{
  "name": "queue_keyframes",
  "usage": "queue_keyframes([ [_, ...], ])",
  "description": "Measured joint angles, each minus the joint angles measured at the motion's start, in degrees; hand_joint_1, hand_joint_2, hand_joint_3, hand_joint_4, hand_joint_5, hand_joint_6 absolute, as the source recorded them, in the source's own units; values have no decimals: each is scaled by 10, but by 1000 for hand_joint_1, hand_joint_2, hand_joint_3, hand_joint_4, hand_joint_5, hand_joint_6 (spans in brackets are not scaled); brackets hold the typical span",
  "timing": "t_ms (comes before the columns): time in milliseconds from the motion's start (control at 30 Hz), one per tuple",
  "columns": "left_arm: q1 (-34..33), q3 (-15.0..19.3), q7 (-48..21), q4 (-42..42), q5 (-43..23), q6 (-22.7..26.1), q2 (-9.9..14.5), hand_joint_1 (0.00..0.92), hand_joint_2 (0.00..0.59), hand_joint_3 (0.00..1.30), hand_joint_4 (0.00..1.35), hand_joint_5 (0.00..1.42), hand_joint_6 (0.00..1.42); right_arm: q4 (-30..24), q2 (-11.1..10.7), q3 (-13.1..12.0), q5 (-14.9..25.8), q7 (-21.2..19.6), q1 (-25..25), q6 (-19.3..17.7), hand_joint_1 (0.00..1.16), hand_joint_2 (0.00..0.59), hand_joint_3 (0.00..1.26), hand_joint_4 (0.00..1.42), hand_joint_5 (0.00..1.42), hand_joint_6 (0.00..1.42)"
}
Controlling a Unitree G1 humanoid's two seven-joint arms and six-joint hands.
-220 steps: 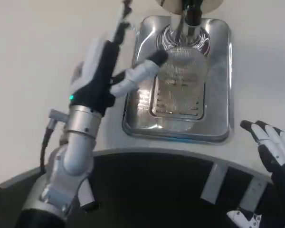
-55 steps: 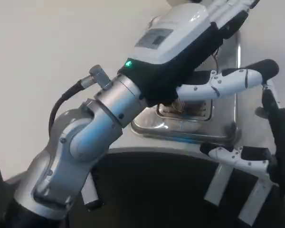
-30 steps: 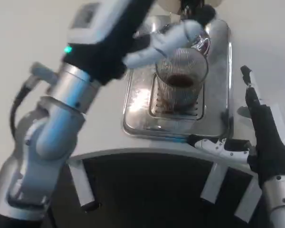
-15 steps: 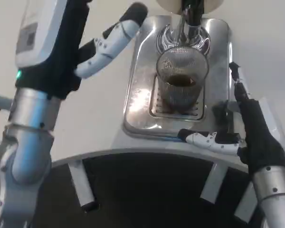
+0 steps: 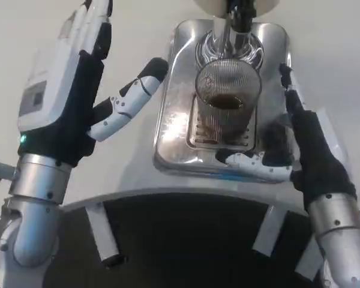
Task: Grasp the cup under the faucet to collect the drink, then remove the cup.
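A ribbed clear glass cup (image 5: 228,99) stands on the metal drip tray (image 5: 180,129) directly under the faucet (image 5: 235,18), with dark drink in its bottom. My right hand (image 5: 303,150) is open just right of the cup, edge-on, thumb reaching along the tray's front edge; it does not touch the cup. My left hand (image 5: 78,96) is raised to the left of the tray, open, fingers spread and holding nothing.
The drip tray sits on a white table (image 5: 60,36) and has a slotted grate under the cup. A dark curved table edge (image 5: 192,234) with grey brackets runs across the bottom. The faucet body overhangs the cup from the top edge.
My left hand has drawn back from the faucet and cup to the left. The cup now holds dark drink. My right hand has risen and moved in close beside the cup.
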Motion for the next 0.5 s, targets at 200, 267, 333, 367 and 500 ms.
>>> queue_keyframes([
  [200, 4, 0, 0, 5, 0, -1, 0, 0, 236, 0, 0, 0, 0, 9, -9, 3, 12, 3, -10, 0, 1072, 123, 0, 0, 3, 129],
  [267, 4, 0, 0, 7, -1, -2, 0, 0, 236, 0, 0, 0, 0, 12, -10, 4, 12, 4, -11, 0, 1074, 124, 0, 0, 3, 129],
  [333, 4, 0, 0, 8, -1, -2, 0, 0, 236, 0, 0, 0, 0, 13, -11, 4, 12, 4, -11, 0, 1076, 121, 0, 0, 3, 129],
  [367, 4, 0, 0, 10, -1, -2, 0, 0, 236, 0, 0, 0, 0, 15, -10, 4, 12, 4, -12, 0, 1077, 119, 0, 0, 3, 129],
  [500, 4, 0, 0, 14, -1, -2, 0, 0, 236, 0, 0, 0, 0, 28, -5, 3, 21, -3, -24, 0, 1081, 114, 0, 0, 3, 129],
])
